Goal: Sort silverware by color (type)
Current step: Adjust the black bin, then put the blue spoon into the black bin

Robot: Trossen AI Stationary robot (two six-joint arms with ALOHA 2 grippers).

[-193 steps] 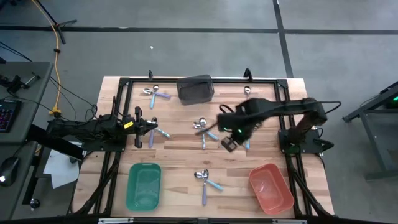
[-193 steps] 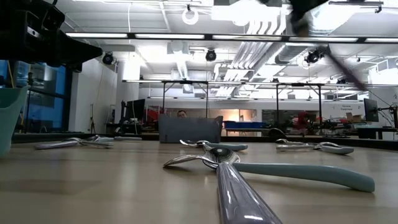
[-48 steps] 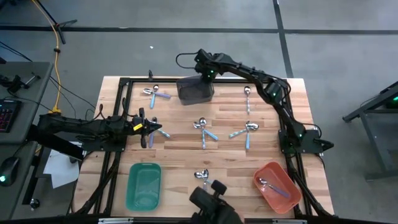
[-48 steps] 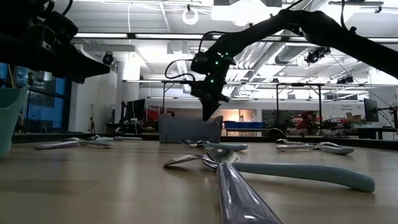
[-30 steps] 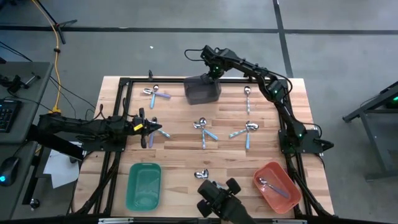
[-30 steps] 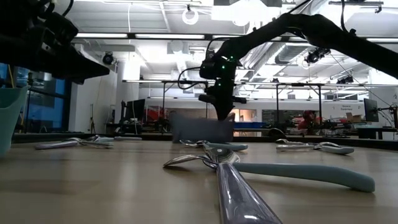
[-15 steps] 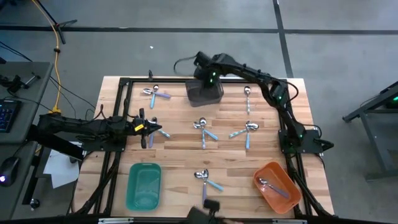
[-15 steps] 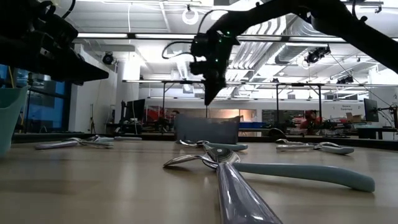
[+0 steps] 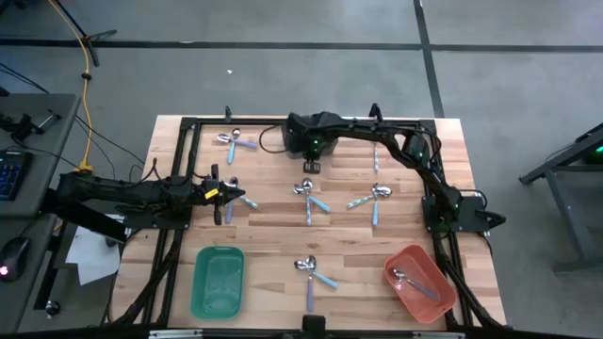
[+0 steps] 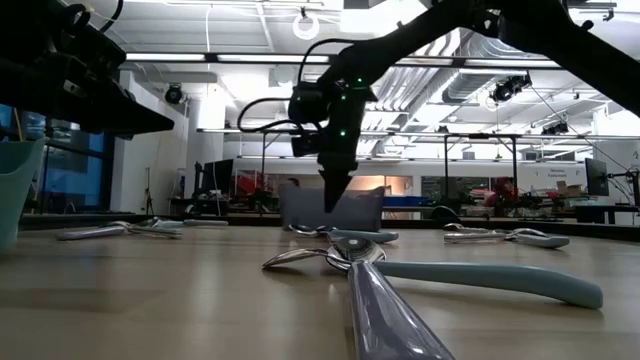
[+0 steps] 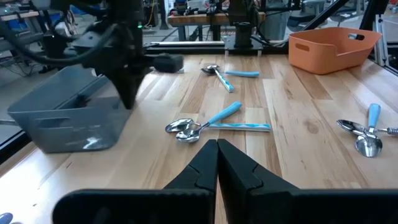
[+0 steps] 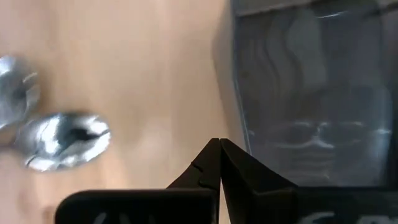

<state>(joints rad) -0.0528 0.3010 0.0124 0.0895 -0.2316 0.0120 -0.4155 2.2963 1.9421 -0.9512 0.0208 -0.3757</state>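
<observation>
Seen from above, right gripper hangs tips-down just beside the dark grey bin, at twelve o'clock from the centre spoon cluster; left gripper waits at nine o'clock. Further spoons near the green bin, and one in the red bin.

From table height, fingers hang pressed together, empty, above the spoons.

Past the left wrist, fingertips meet, holding nothing; blue-handled spoons ahead.

Past the right wrist, tips closed between grey bin wall and spoon bowls.
</observation>
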